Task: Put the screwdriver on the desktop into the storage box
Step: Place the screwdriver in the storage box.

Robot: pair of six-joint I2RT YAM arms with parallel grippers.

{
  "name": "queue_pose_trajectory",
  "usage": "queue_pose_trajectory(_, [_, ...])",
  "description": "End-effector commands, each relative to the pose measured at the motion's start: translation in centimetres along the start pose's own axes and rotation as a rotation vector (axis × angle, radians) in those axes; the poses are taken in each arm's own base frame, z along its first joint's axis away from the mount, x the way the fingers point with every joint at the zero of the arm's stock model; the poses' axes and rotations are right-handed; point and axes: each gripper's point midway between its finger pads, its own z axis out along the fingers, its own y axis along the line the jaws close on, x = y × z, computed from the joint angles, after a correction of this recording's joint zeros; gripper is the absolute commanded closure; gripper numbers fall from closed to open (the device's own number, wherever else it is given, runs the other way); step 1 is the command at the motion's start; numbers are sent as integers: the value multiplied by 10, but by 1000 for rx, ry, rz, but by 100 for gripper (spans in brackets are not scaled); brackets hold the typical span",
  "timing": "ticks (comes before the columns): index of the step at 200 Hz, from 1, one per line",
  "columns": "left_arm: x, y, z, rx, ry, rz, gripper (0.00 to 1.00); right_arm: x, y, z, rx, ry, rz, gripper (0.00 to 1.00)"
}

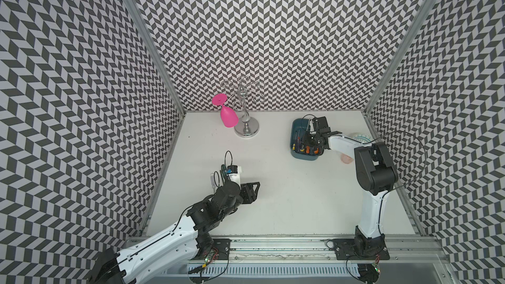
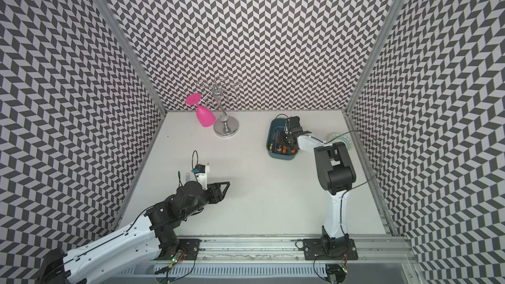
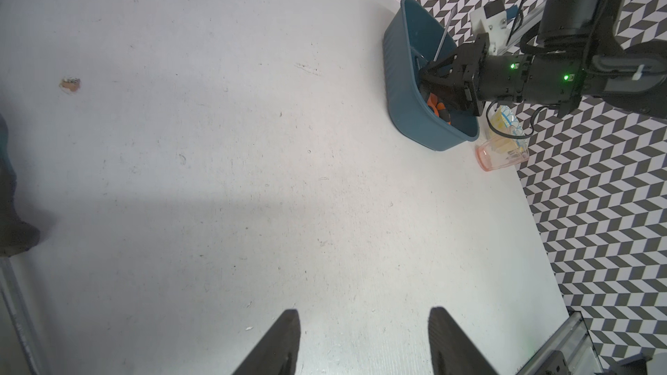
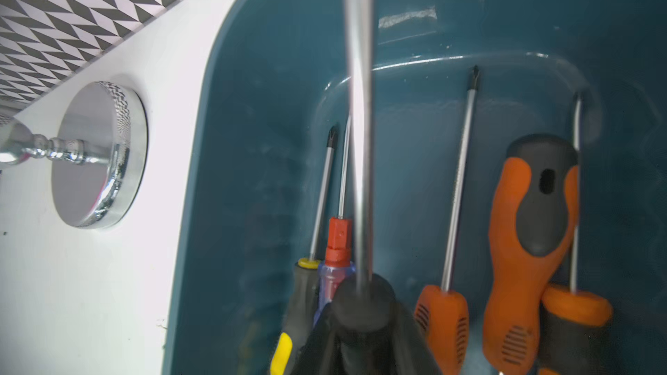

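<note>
The storage box [image 1: 293, 132] [image 3: 404, 102] is a dark teal tub on the desktop [image 1: 287, 192] at the back right. My right gripper [image 4: 362, 319] [image 3: 429, 82] reaches down into it, shut on the black handle of a screwdriver [image 4: 357, 138] whose steel shaft [image 3: 442, 39] sticks up above the box rim. Several other screwdrivers [image 4: 530, 225] with orange, yellow and red handles lie on the box floor. My left gripper [image 1: 255, 187] [image 3: 364, 322] hovers over the bare desktop at the front left, open with nothing between its fingers.
A chrome glass rack [image 1: 246, 129] with a pink glass [image 1: 228, 117] hanging on it stands at the back left. A patterned bowl [image 1: 360, 137] and a pinkish clear cup [image 3: 501, 156] sit to the right of the box, near the wall.
</note>
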Motion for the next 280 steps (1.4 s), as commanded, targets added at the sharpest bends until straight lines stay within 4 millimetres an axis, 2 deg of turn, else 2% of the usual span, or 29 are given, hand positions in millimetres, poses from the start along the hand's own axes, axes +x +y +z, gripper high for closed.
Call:
queue_pose_trajectory(1, [2, 1, 2, 8, 6, -5, 40, -1, -6, 7, 12, -13, 0, 72])
queue_pose_trajectory(56, [2, 3, 2, 5, 9, -11, 40, -3, -1, 3, -9, -12, 4, 65])
queue_pose_trajectory(100, [2, 3, 2, 0, 10, -18, 40, -18, 14, -26, -49, -64, -8, 64])
queue_pose_trajectory(148, [2, 14, 2, -59, 13, -41, 40, -20, 33, -66, -125, -110, -21, 63])
queue_pose_trajectory(186, [1, 26, 2, -127, 13, -68, 40, -5, 50, -95, -190, -126, -50, 62])
queue_pose_trajectory(216, [-2, 38, 2, -195, 11, -90, 40, 19, 60, -111, -226, -118, -84, 62])
queue_pose_trajectory(280, [-15, 56, 0, -313, 6, -146, 43, 70, 67, -136, -291, -94, -128, 60])
